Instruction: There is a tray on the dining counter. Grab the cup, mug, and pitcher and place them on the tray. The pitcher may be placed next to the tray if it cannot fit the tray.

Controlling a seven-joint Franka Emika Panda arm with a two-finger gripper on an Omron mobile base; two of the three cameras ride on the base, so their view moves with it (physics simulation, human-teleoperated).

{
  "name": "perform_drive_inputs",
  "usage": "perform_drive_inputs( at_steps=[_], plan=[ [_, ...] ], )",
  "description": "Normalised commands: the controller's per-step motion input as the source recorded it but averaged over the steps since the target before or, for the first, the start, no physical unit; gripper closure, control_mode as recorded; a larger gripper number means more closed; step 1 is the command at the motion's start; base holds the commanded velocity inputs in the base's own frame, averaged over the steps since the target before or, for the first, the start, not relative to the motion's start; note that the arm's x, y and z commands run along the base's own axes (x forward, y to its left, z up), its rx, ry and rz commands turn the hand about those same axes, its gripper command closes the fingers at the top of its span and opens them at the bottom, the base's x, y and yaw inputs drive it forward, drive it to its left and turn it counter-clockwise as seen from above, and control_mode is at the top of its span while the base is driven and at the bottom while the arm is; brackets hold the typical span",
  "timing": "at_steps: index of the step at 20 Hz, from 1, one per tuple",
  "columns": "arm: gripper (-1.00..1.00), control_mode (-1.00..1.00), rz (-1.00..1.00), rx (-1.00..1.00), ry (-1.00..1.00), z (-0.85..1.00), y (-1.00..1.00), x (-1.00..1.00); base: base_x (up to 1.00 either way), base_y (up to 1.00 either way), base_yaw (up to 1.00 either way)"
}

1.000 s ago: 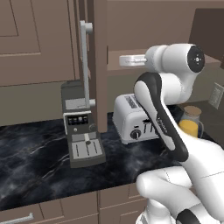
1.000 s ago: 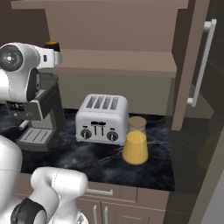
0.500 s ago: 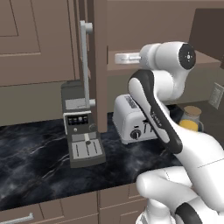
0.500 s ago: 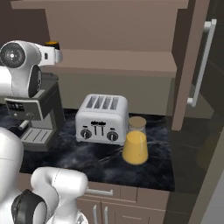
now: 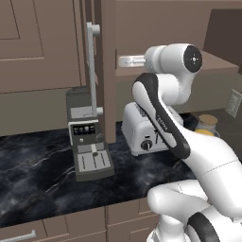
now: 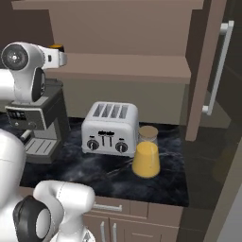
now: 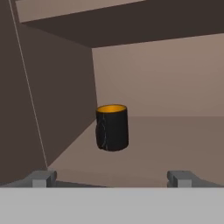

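a: start with the left base view. what's there?

b: the white arm with dark joints reaches up into an open brown wall cupboard. its hand sits level with the cupboard shelf. below, on the black marble counter veined in white, stand a grey coffee machine and a white four-slot toaster. behind the arm, just the tan lid and a bit of orange of the clear glass pitcher show.

a: and the right base view?

b: same counter. the pitcher stands upright just beside the toaster, on its right, close but i can't tell if they touch. the coffee machine is to the left. at the tip of the arm's hand, a small patch of orange and black marks the small black cylindrical mug with orange inside, up on the cupboard shelf.

a: hand view?

b: the mug stands upright on the shelf, near the left wall of the cupboard, handle turned towards that wall. the two-finger gripper has its tips spread wide, one at each side low in the picture, well short of the mug and touching nothing.
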Motion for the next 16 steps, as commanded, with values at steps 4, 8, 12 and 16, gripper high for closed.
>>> perform_drive_inputs(
  at_steps=[4, 8, 12, 16],
  plan=[
    [-1.00, -1.00, 0.00, 0.00, 0.00, 0.00, 0.04, 0.12, 0.00, 0.00, 0.00],
    [-1.00, -1.00, 0.00, 0.00, 0.00, 0.00, 0.03, 0.14, 0.00, 0.00, 0.00],
    [-1.00, -1.00, 0.00, 0.00, 0.00, 0.00, 0.02, 0.17, 0.00, 0.00, 0.00],
    [-1.00, -1.00, 0.00, 0.00, 0.00, 0.00, 0.01, 0.15, 0.00, 0.00, 0.00]
  ],
)
